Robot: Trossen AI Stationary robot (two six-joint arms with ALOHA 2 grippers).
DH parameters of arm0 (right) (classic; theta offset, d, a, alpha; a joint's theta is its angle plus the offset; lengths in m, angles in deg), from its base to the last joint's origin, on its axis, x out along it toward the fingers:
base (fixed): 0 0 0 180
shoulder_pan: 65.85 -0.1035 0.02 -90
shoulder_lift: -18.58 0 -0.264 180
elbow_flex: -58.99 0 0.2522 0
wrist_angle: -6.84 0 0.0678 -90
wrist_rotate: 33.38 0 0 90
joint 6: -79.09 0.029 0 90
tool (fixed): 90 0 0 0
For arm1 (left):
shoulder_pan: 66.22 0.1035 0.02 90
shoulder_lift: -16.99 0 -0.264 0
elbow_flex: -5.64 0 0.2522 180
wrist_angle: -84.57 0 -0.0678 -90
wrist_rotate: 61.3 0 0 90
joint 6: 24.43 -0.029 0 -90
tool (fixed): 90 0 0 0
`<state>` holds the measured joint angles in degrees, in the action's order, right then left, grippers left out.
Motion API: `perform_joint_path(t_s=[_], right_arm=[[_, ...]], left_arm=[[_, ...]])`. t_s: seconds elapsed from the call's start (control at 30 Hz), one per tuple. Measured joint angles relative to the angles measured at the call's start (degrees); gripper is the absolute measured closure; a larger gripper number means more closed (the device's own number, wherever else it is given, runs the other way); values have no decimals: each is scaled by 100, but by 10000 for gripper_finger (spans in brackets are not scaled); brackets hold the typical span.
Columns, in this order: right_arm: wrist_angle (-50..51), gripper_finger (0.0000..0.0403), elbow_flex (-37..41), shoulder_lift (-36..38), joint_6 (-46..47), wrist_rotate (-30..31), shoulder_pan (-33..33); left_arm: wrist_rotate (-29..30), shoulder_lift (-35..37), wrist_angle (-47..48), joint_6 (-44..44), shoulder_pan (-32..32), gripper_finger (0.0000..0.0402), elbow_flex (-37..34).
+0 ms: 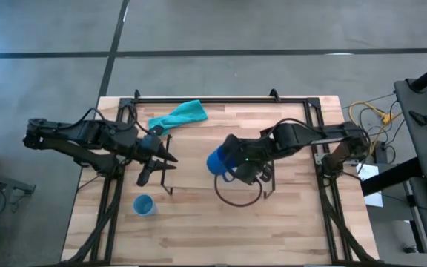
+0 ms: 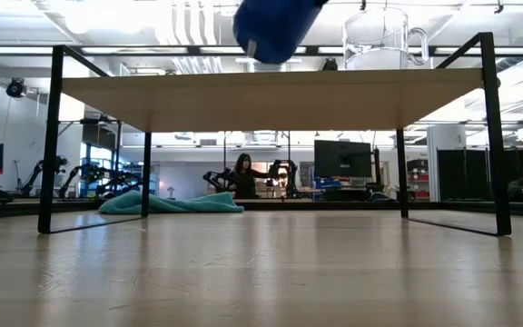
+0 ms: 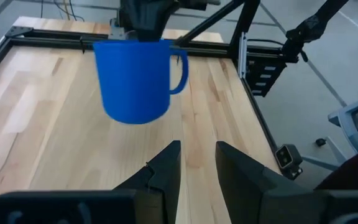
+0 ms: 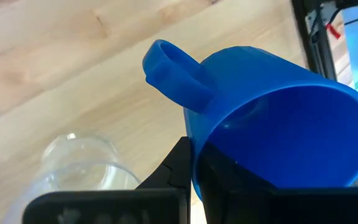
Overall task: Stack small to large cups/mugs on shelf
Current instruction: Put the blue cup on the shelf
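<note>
Done: we see the clear glass cup standing on the shelf.
In hand: our right pincer clamps the blue mug above the shelf.
Left: the light-blue cup sits on the table, beside the shelf; left pincer slightly parted, empty.

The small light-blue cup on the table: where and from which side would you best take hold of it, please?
Probably its rim, from straight above, one finger inside and one outside: the light-blue cup stands upright, mouth open, with no handle. The left hand is nearer.
</note>
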<state>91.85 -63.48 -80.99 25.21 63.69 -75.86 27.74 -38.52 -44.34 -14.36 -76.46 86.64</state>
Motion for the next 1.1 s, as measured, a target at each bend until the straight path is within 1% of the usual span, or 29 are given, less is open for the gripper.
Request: perform_joint_path(t_s=[0.13, 0.23, 0.37, 0.5, 0.67, 0.77, 0.83, 0.97, 1.1], right_arm=[[4, 394, 153, 0, -298, 2, 135], [-2, 394, 255, 0, -316, -26, 204], [2, 394, 407, 0, -340, -267, 272], [-11, 394, 426, 0, -340, -300, 279], [-37, 394, 426, 0, -340, -353, 281], [-130, 394, 422, 0, -338, -698, 281], [-307, 394, 422, 0, -336, -864, 279], [-574, 394, 418, 0, -330, -876, 278], [-558, 394, 420, 0, -318, -859, 285]], left_arm=[[4, -128, 8, 0, 0, 315, 20], [9, -177, -65, 0, 0, 315, 9], [17, -305, -106, 0, 0, 315, 13], [17, -341, -286, 0, 0, 315, 11], [17, -376, -288, 0, 0, 315, 17], [19, -374, -347, 0, 2, 315, 14], [67, -376, -360, 0, 2, 315, -1], [287, -462, -393, -29, 2, 315, 0], [450, -576, -587, -58, 2, 315, -2]])
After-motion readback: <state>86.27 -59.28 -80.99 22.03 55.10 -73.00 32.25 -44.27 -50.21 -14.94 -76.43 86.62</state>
